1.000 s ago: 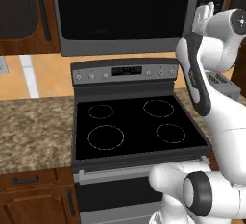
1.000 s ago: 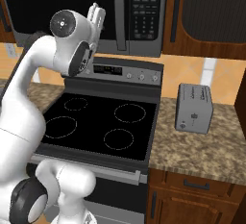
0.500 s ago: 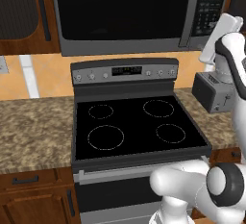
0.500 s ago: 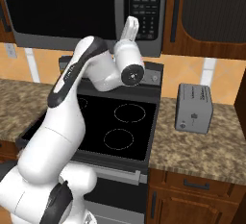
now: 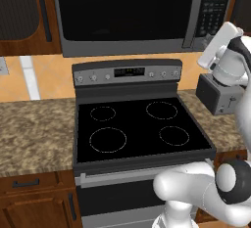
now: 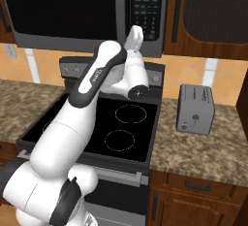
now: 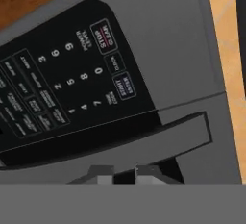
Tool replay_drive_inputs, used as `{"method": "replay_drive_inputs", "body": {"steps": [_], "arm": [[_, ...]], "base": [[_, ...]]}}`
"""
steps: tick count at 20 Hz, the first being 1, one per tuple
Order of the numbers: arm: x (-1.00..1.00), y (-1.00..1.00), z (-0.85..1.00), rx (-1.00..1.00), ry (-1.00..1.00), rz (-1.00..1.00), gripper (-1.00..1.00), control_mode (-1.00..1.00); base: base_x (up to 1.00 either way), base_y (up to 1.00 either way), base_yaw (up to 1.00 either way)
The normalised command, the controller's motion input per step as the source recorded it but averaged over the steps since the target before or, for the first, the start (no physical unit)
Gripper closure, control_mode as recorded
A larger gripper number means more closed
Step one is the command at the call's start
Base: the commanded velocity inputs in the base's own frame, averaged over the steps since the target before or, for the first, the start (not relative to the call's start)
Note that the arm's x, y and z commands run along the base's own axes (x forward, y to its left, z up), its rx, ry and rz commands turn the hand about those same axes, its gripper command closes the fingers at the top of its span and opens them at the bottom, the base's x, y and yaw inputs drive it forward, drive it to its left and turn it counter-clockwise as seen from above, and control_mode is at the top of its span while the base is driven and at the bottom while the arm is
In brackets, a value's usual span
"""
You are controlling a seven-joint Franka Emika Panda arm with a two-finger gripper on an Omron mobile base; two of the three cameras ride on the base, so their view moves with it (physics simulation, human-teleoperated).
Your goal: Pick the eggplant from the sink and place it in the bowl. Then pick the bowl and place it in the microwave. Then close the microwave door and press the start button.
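Grey-and-black over-range microwave (image 5: 132, 14) occupies upper frame, its dark-glass door (image 5: 125, 9) shut. White two-finger gripper (image 6: 135, 32) sits raised before the black keypad panel (image 7: 67, 79), finger tips (image 7: 103, 179) nearly together, holding nothing.

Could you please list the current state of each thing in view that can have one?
microwave door: closed.
start button: not yet touched, ahead of the gripper.
gripper: fingertips close together, nothing between them, raised toward the microwave keypad.
stove: burners dark, nothing on it.
toaster: upright on the counter, slots empty.
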Motion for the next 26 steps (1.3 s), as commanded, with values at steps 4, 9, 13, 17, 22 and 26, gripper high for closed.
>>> {"method": "replay_drive_inputs", "body": {"steps": [4, 9, 13, 17, 22, 26], "arm": [[0.34, -0.27, 0.17, 0.0, 0.0, -0.03, 1.0, -1.0], [0.33, -0.3, 0.03, 0.01, 0.0, 0.0, 1.0, -1.0], [0.45, -0.05, 0.0, 0.0, 0.0, 0.0, 1.0, -1.0], [0.47, 0.0, 0.0, 0.0, 0.0, 0.0, 1.0, -1.0], [0.15, -0.21, 0.0, 0.0, 0.0, 0.0, 1.0, -1.0], [-0.89, -0.5, 0.0, 0.0, -0.08, 0.01, 1.0, -1.0]], "base": [[0.0, 0.0, 0.0], [0.0, 0.0, 0.0], [0.0, 0.0, 0.0], [0.0, 0.0, 0.0], [0.0, 0.0, 0.0], [0.0, 0.0, 0.0]]}}
